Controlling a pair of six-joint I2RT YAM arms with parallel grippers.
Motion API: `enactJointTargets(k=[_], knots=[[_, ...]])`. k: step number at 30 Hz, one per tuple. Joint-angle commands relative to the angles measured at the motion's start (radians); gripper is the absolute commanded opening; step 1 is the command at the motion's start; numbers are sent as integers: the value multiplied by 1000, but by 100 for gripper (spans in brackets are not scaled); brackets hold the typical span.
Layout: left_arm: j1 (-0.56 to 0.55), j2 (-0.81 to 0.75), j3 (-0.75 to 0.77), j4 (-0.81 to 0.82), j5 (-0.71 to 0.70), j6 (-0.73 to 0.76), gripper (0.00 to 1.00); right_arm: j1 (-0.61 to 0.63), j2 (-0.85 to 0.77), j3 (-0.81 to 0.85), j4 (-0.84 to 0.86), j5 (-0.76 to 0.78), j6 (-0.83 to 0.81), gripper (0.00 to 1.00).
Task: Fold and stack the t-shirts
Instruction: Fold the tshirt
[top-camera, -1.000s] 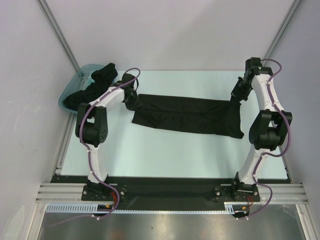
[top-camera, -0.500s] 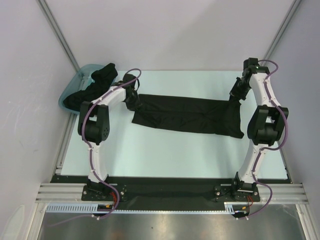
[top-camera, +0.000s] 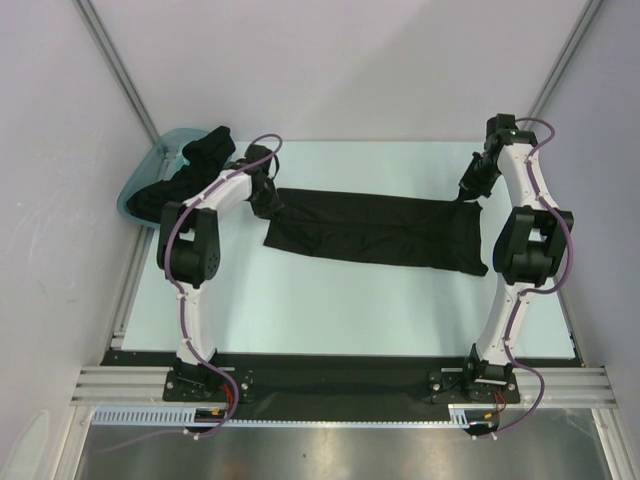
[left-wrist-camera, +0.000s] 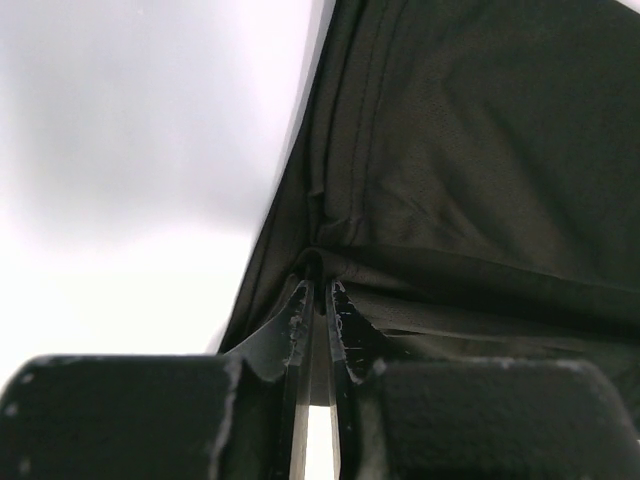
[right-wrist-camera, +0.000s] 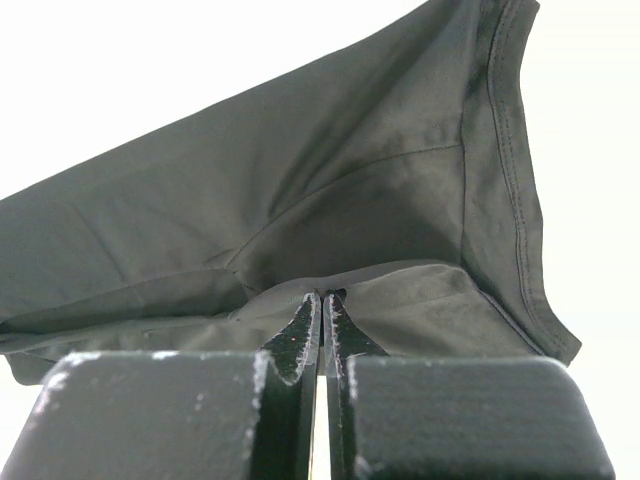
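Note:
One black t-shirt (top-camera: 370, 232) lies stretched in a long band across the far half of the table, folded along its length. My left gripper (top-camera: 270, 204) is shut on its left end; in the left wrist view the fingertips (left-wrist-camera: 298, 303) pinch a gathered fold of the t-shirt (left-wrist-camera: 480, 150), the left gripper (left-wrist-camera: 320, 290) all but closed. At the other end my right gripper (top-camera: 468, 194) is shut on the cloth; the right wrist view shows the right gripper (right-wrist-camera: 323, 297) with its jaws together on a fold of the t-shirt (right-wrist-camera: 350, 180) near a hemmed edge.
A teal tub (top-camera: 133, 196) sits tilted at the table's back left corner, with more black t-shirts (top-camera: 196, 162) heaped in it and spilling over its rim. White walls close in the back and both sides. The pale table (top-camera: 330, 300) reaches toward the arm bases.
Both arms have drawn slightly toward the back, the right gripper sinking most. The shirt stays pinched at both ends and has not visibly shifted.

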Motion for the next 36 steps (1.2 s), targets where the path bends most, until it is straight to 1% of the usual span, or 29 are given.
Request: enactJointTargets(k=[1, 13, 15, 16, 18, 19, 21, 23, 25, 29, 34, 36], knots=[[9, -5, 33, -5, -45, -9, 13, -5, 11, 51, 10, 0, -15, 0], [25, 23, 60, -8, -50, -17, 15, -7, 46, 74, 18, -1, -15, 0], [25, 24, 67, -9, -53, -16, 20, -7, 52, 80, 19, -1, -14, 0], [25, 23, 70, -12, -56, -17, 25, -7, 58, 85, 19, 0, -14, 0], [25, 15, 68, -14, -77, -17, 30, -7, 66, 88, 27, 2, -12, 0], [25, 0, 67, -15, -88, -14, 32, -7, 69, 88, 29, 0, -12, 0], [26, -22, 50, -18, -123, -14, 39, -7, 84, 89, 35, -3, -8, 0], [26, -78, 10, -12, -134, -14, 42, -7, 90, 86, 45, -7, -6, 0], [25, -117, -27, 6, -131, -17, 42, -7, 99, 83, 55, -15, -2, 0], [19, -245, -171, 72, -79, -34, 41, -7, 119, 85, 76, -17, 6, 1], [-20, -313, -255, 123, -15, -20, 37, -8, 158, 80, 105, -29, 18, 3], [-41, -338, -295, 164, 40, -11, 36, -8, 172, 77, 122, -39, 29, 4]])
